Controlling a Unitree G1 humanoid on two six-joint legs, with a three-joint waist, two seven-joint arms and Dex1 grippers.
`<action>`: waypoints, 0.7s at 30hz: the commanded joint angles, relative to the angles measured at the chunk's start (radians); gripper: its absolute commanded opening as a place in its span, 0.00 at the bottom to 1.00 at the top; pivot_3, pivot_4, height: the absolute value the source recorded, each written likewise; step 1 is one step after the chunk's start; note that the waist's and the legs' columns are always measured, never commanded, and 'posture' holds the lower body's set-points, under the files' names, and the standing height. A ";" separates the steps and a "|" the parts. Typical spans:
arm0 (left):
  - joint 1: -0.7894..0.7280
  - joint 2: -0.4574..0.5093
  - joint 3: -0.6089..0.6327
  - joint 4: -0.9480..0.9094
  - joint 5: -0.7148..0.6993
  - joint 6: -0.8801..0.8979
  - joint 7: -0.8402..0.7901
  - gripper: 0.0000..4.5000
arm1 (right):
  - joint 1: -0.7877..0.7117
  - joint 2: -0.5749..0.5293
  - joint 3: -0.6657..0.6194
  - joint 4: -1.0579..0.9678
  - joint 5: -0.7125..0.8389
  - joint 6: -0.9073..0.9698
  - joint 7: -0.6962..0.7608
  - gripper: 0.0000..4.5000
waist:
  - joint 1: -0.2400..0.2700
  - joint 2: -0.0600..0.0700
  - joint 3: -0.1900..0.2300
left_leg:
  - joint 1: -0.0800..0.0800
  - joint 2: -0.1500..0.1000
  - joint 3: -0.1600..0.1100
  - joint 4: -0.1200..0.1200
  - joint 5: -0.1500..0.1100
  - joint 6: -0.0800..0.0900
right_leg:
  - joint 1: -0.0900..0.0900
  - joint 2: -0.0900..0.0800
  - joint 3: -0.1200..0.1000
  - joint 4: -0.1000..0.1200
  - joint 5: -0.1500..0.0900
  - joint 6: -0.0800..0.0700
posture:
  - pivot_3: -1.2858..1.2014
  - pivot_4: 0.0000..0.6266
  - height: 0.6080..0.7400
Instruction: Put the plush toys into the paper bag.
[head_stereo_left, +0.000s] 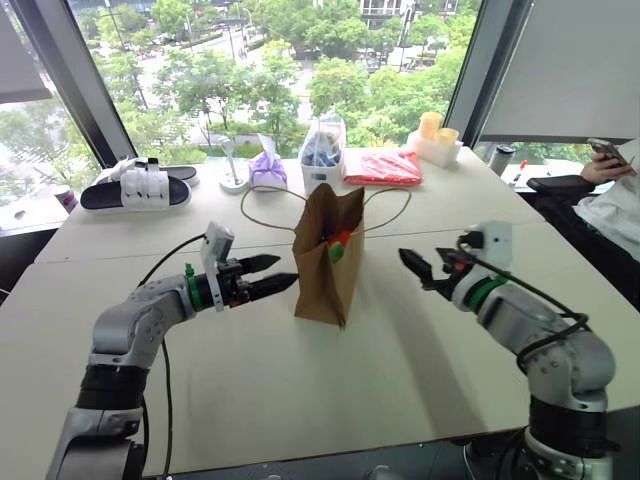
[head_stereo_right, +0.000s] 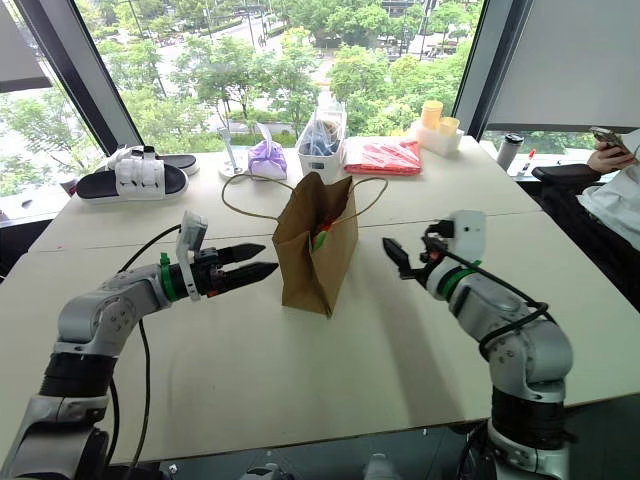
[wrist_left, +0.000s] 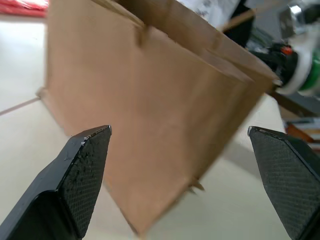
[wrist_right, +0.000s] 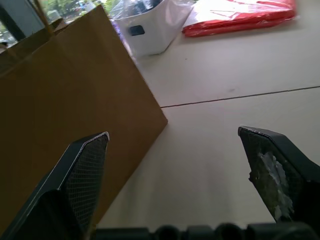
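Looking done: plush toys (head_stereo_left: 339, 246) sit inside paper bag (head_stereo_left: 325, 268), mid-table. Left gripper (head_stereo_left: 268, 276) and right gripper (head_stereo_left: 417, 267) both wide, empty. Next: probably just back off.

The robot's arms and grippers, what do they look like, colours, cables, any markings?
Both arms are silver-grey metal with black joint segments and a green ring at each wrist. Loose black cables run along them. A white camera block sits on each wrist. The left gripper and right gripper each have two black, pointed fingers with textured pads.
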 joint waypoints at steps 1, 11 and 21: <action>0.022 0.026 0.000 -0.103 -0.029 0.015 -0.018 1.00 | -0.009 0.035 0.094 -0.038 -0.030 -0.050 0.004 0.71 | 0.000 0.000 0.000 | 0.000 0.000 0.000 0.000 0.000 0.000 | 0.000 0.000 0.000 0.000 0.000 0.000 | 0.52 0.24 1.00; 0.047 -0.103 -0.112 -0.199 0.073 -0.047 0.149 1.00 | -0.083 0.094 0.249 0.098 -0.123 -0.145 0.043 0.01 | 0.005 0.000 0.000 | 0.000 -0.001 -0.001 0.001 0.000 0.000 | 0.000 0.000 0.000 0.000 0.000 0.000 | 0.52 0.24 1.00; 0.039 -0.291 -0.186 -0.205 0.193 -0.095 0.371 1.00 | -0.072 0.110 0.271 0.100 -0.155 -0.159 0.063 0.01 | 0.005 0.000 0.000 | 0.000 -0.001 0.000 0.000 0.000 0.000 | 0.000 0.000 0.000 0.000 0.000 0.000 | 0.52 0.24 1.00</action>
